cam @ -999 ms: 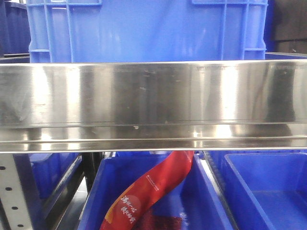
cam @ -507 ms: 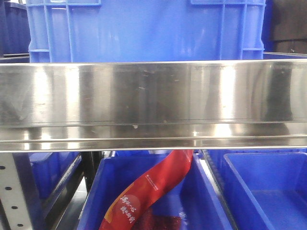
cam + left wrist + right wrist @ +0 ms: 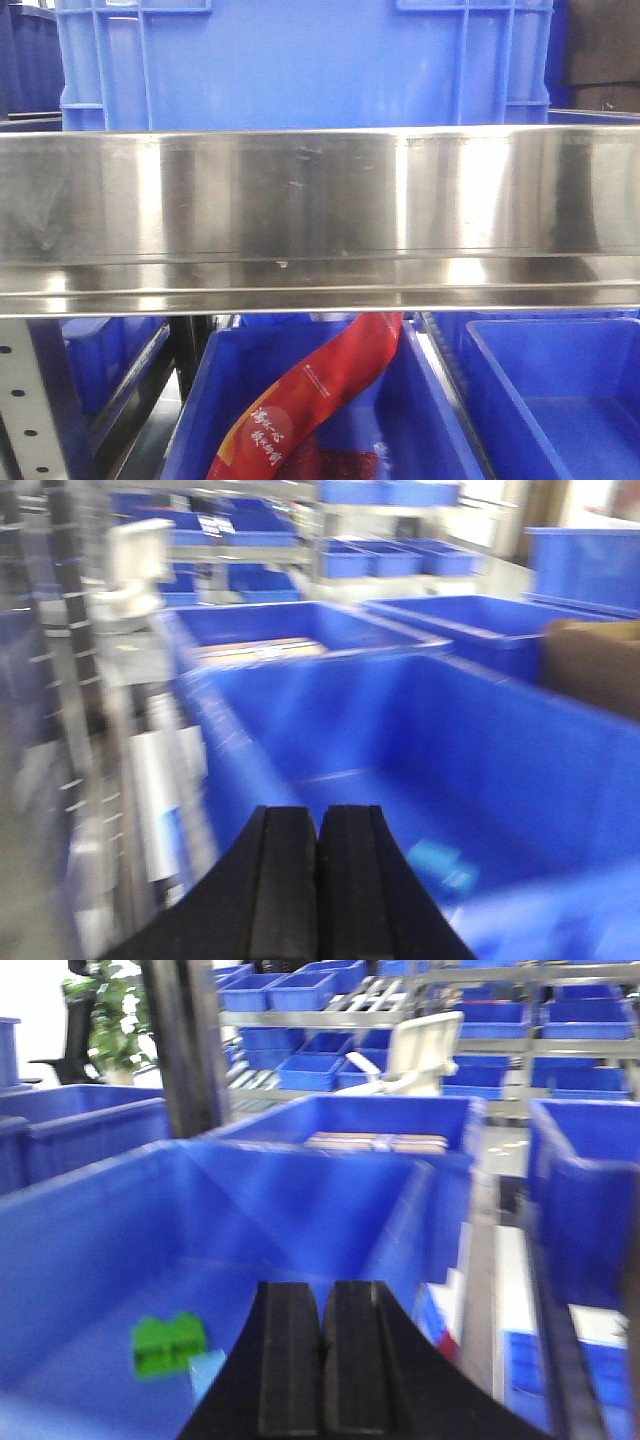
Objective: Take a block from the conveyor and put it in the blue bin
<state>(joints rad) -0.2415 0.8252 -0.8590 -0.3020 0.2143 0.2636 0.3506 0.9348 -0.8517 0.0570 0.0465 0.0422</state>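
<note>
left wrist-mounted view looks down past the left gripper, whose two black jaws are pressed together with nothing between them, into a large blue bin; a small light blue block lies on the bin floor toward its right wall, just ahead of the gripper and apart from it. the picture is smeared, so whether this piece has the notched top cannot be told, but its place suggests the block is already in the bin and the gripper hangs above only because it let go there. the right wrist view shows the right gripper with its jaws likewise together and empty, poised over the same blue bin, seen from its other side, where a green block sits near the front left corner with a pale blue piece touching its right side. the front-facing view is filled by a polished steel rail with a blue crate behind it and a red packet draped into a lower blue tub; the conveyor belt is not seen in any view. as a judgement, the placing looks done or nearly so.
</note>
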